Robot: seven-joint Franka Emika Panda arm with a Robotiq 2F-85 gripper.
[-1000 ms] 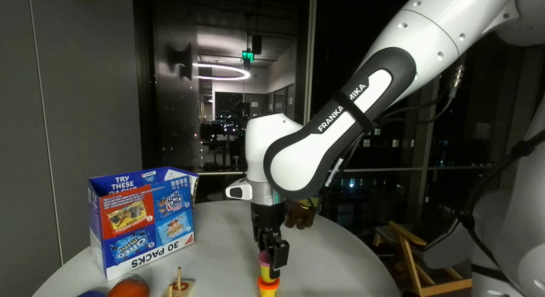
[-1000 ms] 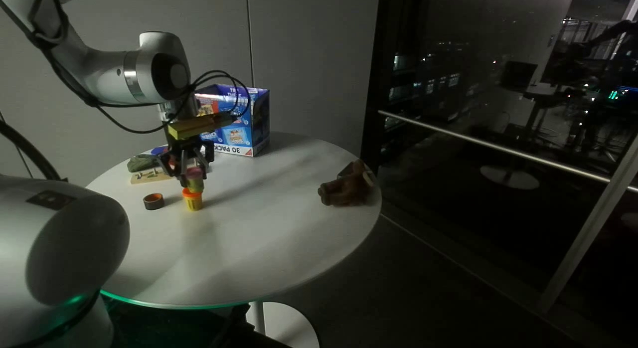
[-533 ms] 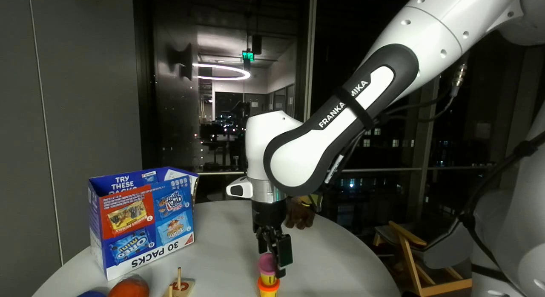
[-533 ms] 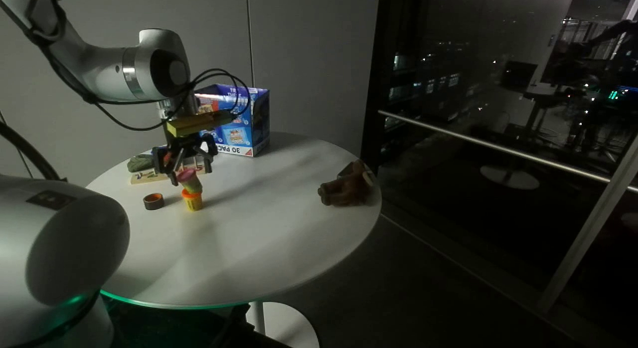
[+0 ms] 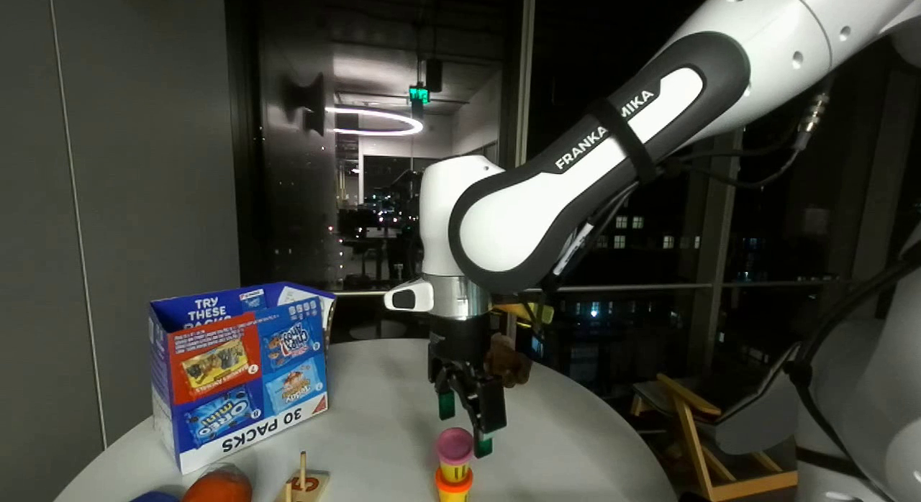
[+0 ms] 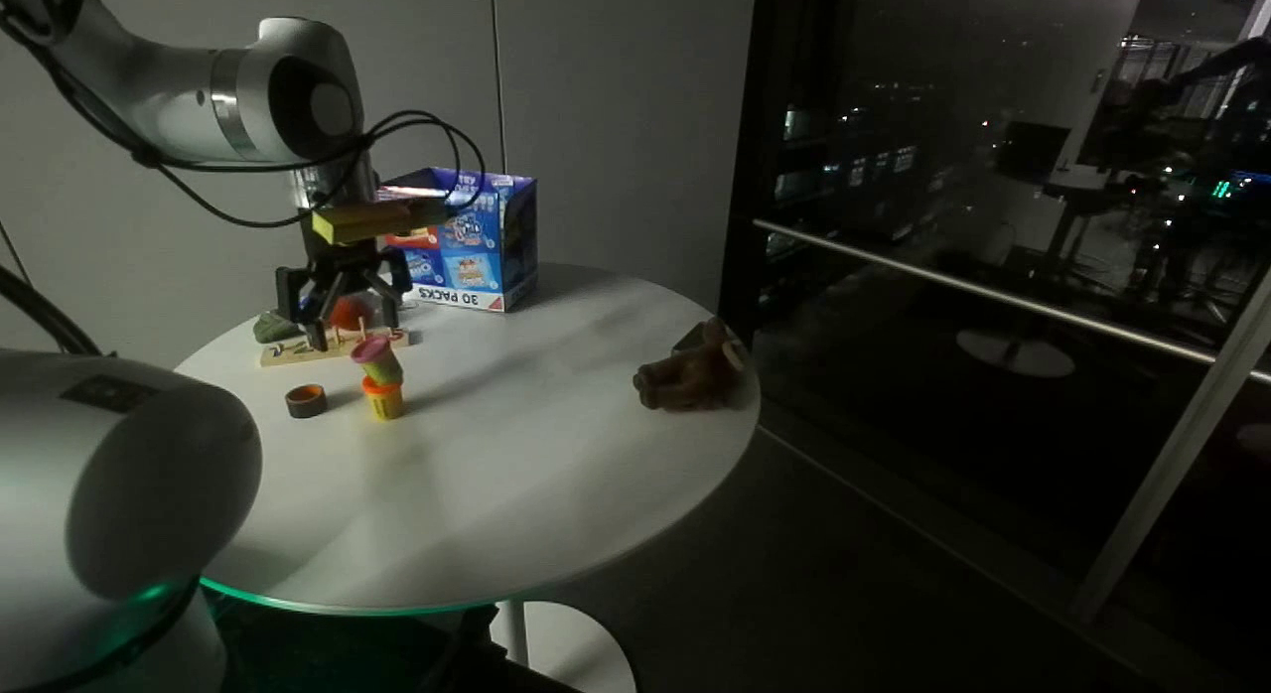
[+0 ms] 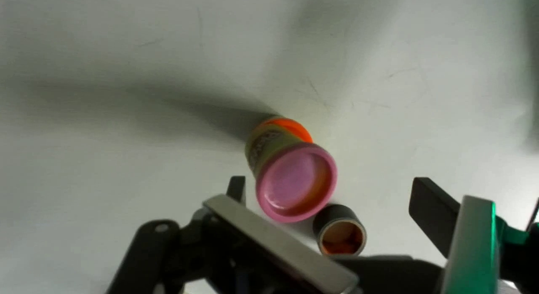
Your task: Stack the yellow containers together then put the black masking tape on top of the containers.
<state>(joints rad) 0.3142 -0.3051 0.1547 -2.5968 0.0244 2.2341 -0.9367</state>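
Top yellow tub (image 6: 378,361) is sitting loose now, so here's where I'm at: a second ago I was pinching it, and now my gripper (image 5: 465,426) is hanging clear of it, spread wide and holding nothing. Right there below me, the tub is resting on the orange-lidded bottom yellow tub (image 6: 385,403), but it's leaning, way more than while I was gripping it, kinda towards the tape side. So yeah, stacking is sort of counting as done, but I'm not really trusting it. I'm figuring anything I'm placing on that slope is risking a slide, so it's probably needing a nudge straight first. A bit further out, the black tape (image 6: 306,408) is lying on the table (image 6: 516,455) near the bottom tub, not touching it. Beyond that, a pegged board (image 6: 333,350) and a blue snack box (image 5: 248,372) are just sitting there.
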